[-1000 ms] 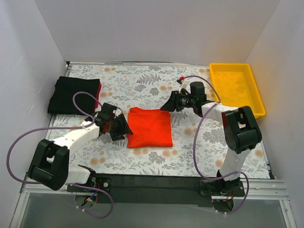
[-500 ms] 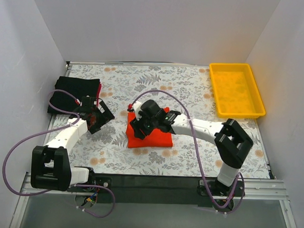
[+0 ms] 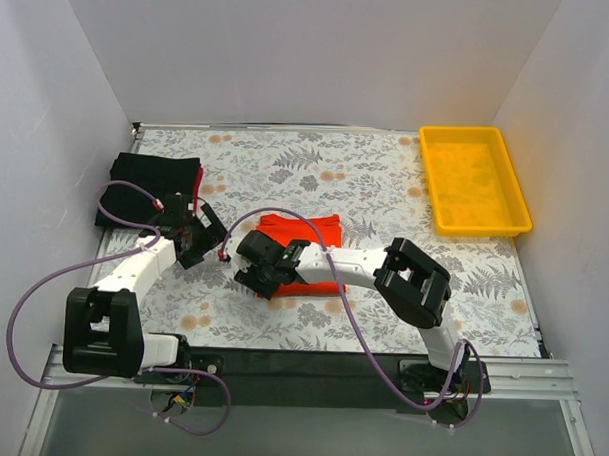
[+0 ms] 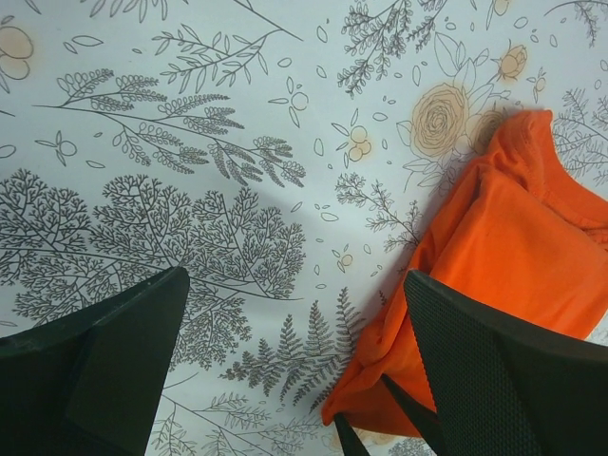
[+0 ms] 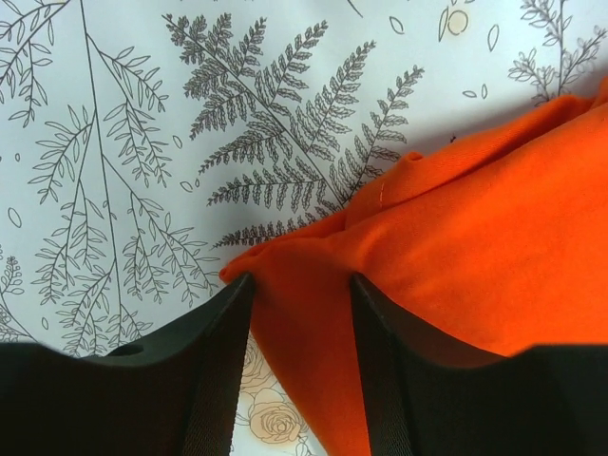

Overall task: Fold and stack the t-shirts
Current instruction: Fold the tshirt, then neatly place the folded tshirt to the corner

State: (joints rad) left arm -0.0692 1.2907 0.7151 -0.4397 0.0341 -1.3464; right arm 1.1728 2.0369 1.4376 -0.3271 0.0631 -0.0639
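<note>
The bright orange-red t-shirt (image 3: pixel 309 233) lies folded on the floral table top, a little rumpled at its left edge (image 4: pixel 513 247). My right gripper (image 3: pixel 255 274) reaches across to the shirt's near left corner. Its jaws stand apart and straddle that corner (image 5: pixel 302 285), with orange cloth (image 5: pixel 475 218) filling the gap between them. Just left of the shirt, my left gripper (image 3: pixel 191 239) hangs wide open over bare table (image 4: pixel 294 285), its right finger beside the shirt's edge. A folded black t-shirt (image 3: pixel 146 187) lies at the far left, with a dark red one (image 3: pixel 196 199) peeking out at its right side.
A yellow plastic tray (image 3: pixel 475 228) sits at the back right corner. White walls close the table on three sides. The right arm stretches leftward over the front of the table, its purple cable looping above the orange shirt.
The right arm swung from the shirt's far side across to the shirt's near left corner. The left gripper opened wide and drew back left, off the shirt's edge.
</note>
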